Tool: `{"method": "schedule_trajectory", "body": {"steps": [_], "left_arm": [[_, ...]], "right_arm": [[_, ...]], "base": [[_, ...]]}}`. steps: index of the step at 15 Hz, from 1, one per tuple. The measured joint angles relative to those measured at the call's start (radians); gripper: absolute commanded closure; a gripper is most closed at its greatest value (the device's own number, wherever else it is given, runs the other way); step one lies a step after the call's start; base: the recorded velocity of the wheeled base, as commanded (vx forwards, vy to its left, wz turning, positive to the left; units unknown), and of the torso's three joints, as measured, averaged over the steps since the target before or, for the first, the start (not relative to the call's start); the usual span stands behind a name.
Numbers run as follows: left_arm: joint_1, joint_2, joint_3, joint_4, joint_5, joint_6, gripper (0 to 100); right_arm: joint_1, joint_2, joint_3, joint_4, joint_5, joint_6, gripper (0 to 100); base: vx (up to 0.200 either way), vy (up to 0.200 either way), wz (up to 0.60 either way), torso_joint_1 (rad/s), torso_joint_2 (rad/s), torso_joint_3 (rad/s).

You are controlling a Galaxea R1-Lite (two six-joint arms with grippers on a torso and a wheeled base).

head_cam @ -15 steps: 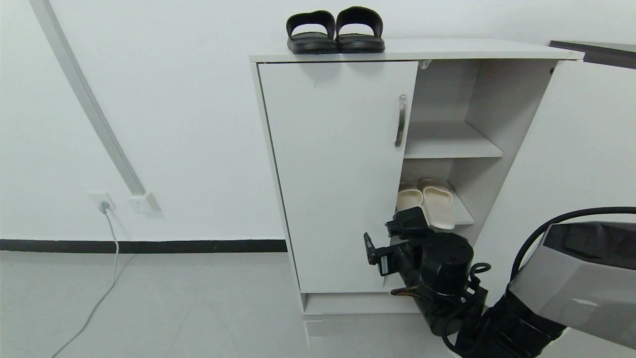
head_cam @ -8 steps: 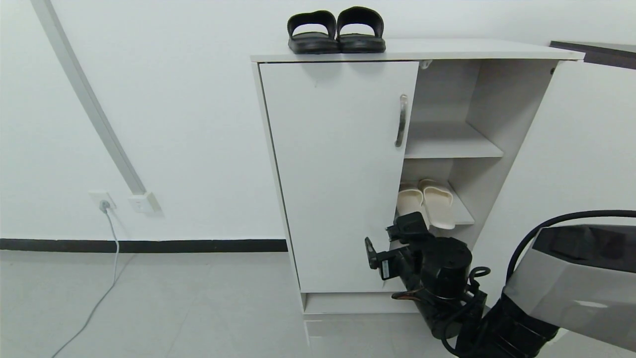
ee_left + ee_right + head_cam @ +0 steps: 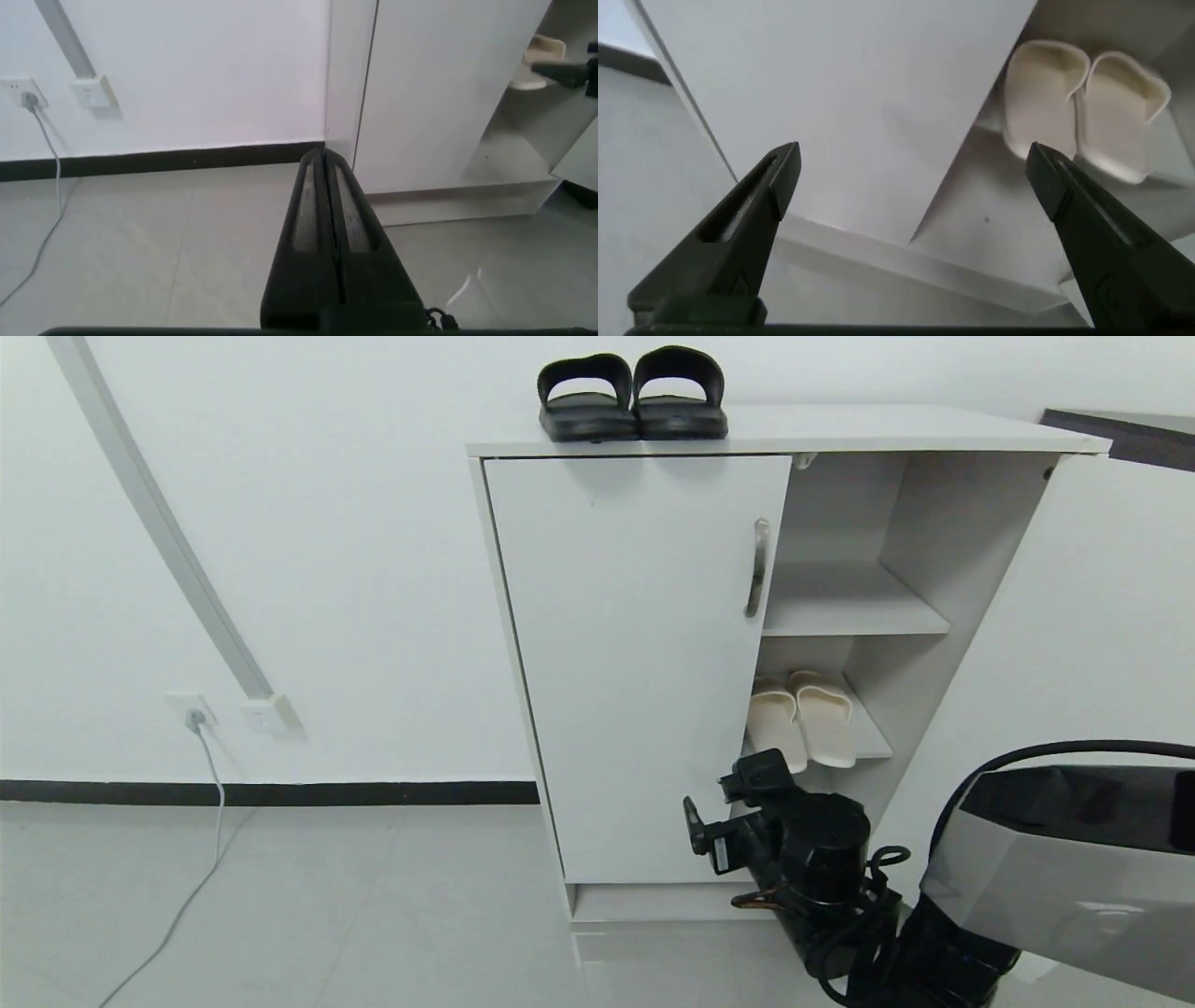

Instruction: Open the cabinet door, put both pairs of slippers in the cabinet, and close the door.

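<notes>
A pair of black slippers (image 3: 632, 394) stands on top of the white cabinet (image 3: 887, 427). Its left door (image 3: 635, 663) is shut and its right door (image 3: 1074, 616) is swung wide open. A pair of cream slippers (image 3: 801, 717) lies side by side on the lower shelf. My right gripper (image 3: 724, 795) hangs open and holds nothing, just in front of and below that shelf, beside the shut door's edge. In the right wrist view the right gripper (image 3: 913, 166) frames the door (image 3: 840, 103), with the cream slippers (image 3: 1088, 103) beyond. My left gripper (image 3: 325, 168) is shut, low over the floor.
An upper shelf (image 3: 845, 607) sits behind the metal door handle (image 3: 755, 567). A wall socket with a grey cable (image 3: 201, 747) and a slanted conduit (image 3: 149, 513) lie to the left. Open tiled floor (image 3: 280, 905) spreads in front. A dark ledge (image 3: 1120, 425) shows at the far right.
My right gripper has drawn back and down a little from the cream slippers, still open. The head view has shifted slightly.
</notes>
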Motion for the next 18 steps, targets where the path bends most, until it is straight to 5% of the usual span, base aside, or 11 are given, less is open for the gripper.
{"method": "schedule_trajectory", "body": {"steps": [18], "left_arm": [[0.000, 0.000, 0.000, -0.001, 0.000, 0.000, 100]], "right_arm": [[-0.015, 0.065, -0.004, -0.016, 0.046, 0.026, 0]], "base": [[0.000, 0.000, 0.00, 0.137, -0.49, -0.331]]}}
